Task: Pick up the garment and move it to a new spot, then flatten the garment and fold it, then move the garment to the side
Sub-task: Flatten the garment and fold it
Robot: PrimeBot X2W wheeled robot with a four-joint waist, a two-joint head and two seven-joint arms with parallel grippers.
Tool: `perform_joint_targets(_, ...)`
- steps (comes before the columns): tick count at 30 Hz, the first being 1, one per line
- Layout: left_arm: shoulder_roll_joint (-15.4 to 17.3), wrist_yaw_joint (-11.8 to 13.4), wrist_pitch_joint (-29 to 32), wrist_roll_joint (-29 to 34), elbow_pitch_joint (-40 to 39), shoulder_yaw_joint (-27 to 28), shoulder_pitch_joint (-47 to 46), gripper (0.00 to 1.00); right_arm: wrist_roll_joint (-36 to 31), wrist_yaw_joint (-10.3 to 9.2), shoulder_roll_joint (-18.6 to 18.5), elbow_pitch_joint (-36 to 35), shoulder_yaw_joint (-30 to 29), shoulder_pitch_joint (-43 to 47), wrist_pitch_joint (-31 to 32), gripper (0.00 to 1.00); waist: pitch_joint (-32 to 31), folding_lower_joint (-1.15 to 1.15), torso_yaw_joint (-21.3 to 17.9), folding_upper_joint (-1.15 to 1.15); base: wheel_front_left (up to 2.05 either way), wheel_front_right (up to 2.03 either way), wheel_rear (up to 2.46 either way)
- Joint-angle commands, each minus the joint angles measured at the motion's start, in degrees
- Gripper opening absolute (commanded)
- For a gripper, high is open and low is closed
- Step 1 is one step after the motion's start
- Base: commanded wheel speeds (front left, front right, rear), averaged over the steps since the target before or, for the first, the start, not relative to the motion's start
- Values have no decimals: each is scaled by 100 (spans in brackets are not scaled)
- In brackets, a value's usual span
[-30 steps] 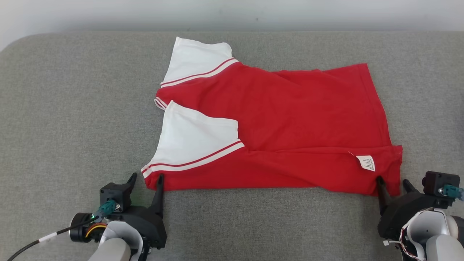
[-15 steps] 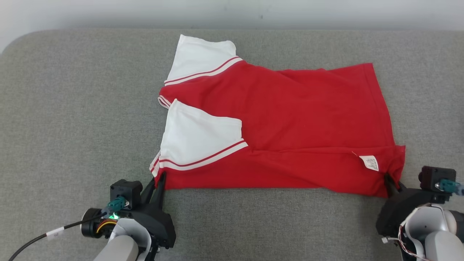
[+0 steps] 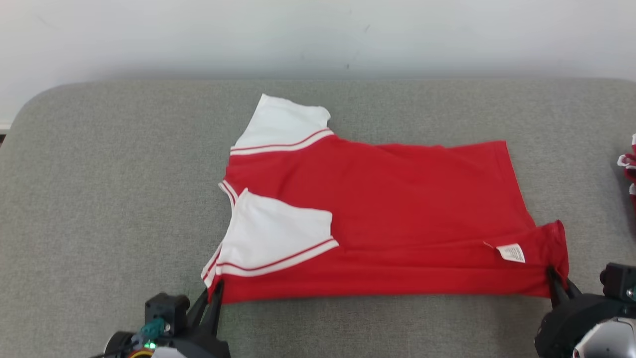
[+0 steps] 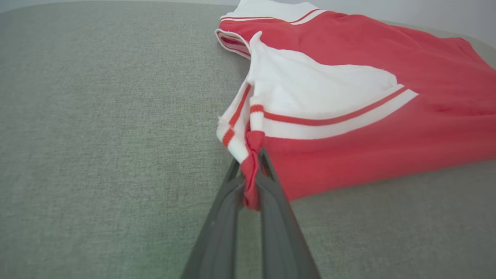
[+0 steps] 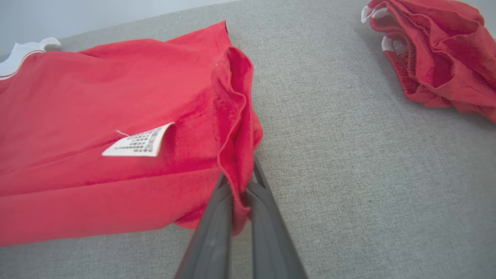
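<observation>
The garment [image 3: 397,209] is a red shirt with white, red-striped sleeves, lying partly folded on the grey padded table [image 3: 99,199], sleeves to the left. My left gripper [image 3: 212,293] is shut on its near left corner; in the left wrist view red cloth [image 4: 252,170] is bunched between the fingers [image 4: 275,209]. My right gripper [image 3: 557,283] is shut on the near right hem corner, which is lifted and puckered [image 5: 236,155]. A white care label [image 5: 139,144] shows beside that corner.
A second crumpled red garment [image 5: 438,58] lies on the table to the right, also seen at the right edge of the head view as red cloth [image 3: 628,171]. A pale wall [image 3: 318,35] runs behind the table. Bare grey surface spreads to the left.
Both grippers went from open beside the near corners to shut on them. The near right corner now stands lifted. The head camera has tilted, so the whole scene sits lower in view.
</observation>
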Motion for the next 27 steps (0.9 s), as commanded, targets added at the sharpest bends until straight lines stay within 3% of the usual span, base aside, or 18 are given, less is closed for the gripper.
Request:
perform_joint_targets(1, 133, 105, 20, -10, -207, -1, 281, 0, 81, -16, -3, -143, -76, 218, 33, 0, -115, 0, -70, 0, 0, 0, 0)
perform_joint_targets(15, 388, 492, 209, -185, -947, 7, 1251, 0, 608, -16, 19, -160, -79, 884, -36, 0, -197, 0, -101, 0, 0, 0, 0)
perform_joint_targets(16, 387, 505, 142, -151, -943, 17, 1245, 81, 609, -16, 19, -118, -64, 890, -55, 44, -204, 0, -101, 0, 0, 0, 0)
perform_joint_targets(17, 377, 520, 102, -125, -911, 22, 1239, 100, 621, -16, 20, -70, -58, 883, -63, 100, -218, 0, -102, 0, 0, 0, 0)
perform_joint_targets(27, 317, 764, -443, -40, -794, 274, 1258, 100, 634, -16, 25, 114, -144, 946, -490, 100, -497, 0, -68, 0, 0, 0, 0)
